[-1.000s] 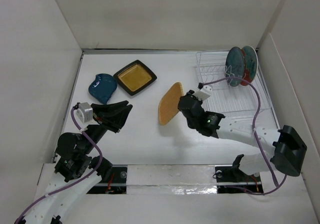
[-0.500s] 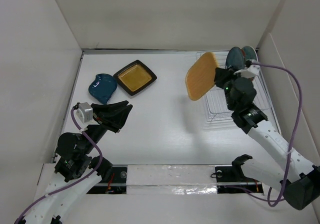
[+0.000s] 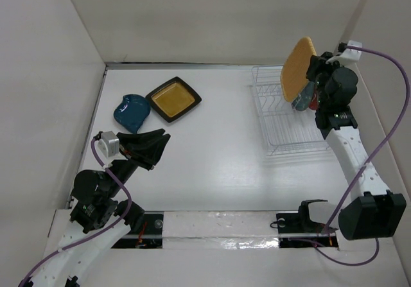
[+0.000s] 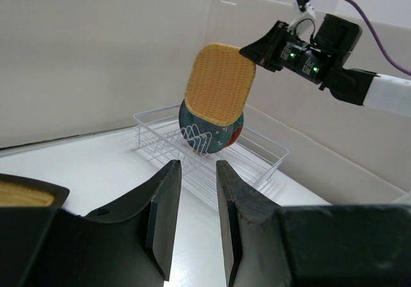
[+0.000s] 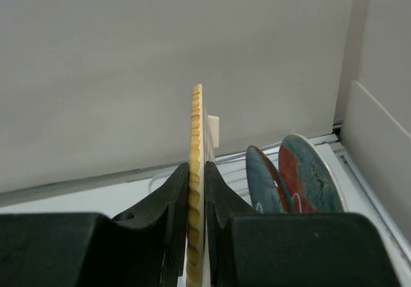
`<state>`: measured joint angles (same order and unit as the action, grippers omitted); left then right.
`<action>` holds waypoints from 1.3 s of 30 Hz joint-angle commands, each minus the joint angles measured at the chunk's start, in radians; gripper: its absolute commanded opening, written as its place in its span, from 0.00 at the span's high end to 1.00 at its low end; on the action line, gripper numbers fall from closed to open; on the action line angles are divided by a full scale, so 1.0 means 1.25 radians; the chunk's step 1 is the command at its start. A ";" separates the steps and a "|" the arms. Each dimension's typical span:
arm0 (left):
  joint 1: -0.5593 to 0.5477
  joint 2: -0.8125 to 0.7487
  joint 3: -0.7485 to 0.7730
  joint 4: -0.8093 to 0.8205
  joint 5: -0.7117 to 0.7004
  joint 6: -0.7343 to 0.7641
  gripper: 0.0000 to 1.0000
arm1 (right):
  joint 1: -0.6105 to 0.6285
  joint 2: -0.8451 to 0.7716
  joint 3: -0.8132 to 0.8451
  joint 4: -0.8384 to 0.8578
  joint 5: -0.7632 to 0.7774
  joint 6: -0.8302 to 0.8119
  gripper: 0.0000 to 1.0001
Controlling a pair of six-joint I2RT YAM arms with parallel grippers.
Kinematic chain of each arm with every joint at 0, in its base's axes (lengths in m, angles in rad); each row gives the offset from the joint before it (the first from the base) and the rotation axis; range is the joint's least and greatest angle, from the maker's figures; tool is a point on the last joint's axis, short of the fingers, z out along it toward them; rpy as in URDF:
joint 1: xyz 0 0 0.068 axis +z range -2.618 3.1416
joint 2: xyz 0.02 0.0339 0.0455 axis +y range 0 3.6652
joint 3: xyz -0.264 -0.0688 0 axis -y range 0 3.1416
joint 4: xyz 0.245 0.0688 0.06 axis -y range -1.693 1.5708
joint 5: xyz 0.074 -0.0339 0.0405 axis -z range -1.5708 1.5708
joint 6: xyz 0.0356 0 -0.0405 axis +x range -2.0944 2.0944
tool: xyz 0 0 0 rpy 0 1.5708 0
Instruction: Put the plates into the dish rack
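My right jaws pinch the tan wooden plate (image 3: 294, 69) by its edge, upright in the air above the far end of the dish rack (image 3: 277, 121), beside the dark teal plate (image 5: 263, 181) and the red plate (image 5: 311, 174) standing there. I'd lower it straight down, parallel to those two, into the next free slot, releasing only once it seats. My left jaws hang slightly spread and empty, well apart.
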<state>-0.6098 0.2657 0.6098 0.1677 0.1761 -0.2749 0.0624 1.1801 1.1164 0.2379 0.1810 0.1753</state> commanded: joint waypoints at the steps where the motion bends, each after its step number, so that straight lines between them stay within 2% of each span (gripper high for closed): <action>1: -0.004 0.007 -0.004 0.040 0.010 -0.003 0.74 | -0.039 0.029 0.092 0.110 -0.124 -0.102 1.00; 10: -0.004 0.019 -0.004 0.040 0.010 -0.002 0.74 | -0.109 0.135 0.125 0.132 -0.188 -0.167 1.00; 23: -0.004 0.032 -0.004 0.038 0.006 0.000 0.74 | -0.109 0.250 0.133 0.217 -0.218 -0.179 1.00; 39: -0.004 0.028 -0.004 0.032 -0.019 0.003 0.74 | -0.116 0.284 -0.088 0.378 -0.257 -0.108 1.00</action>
<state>-0.6098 0.2939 0.6098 0.1669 0.1699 -0.2741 -0.0788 1.5497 1.0222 0.5259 -0.1219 0.0097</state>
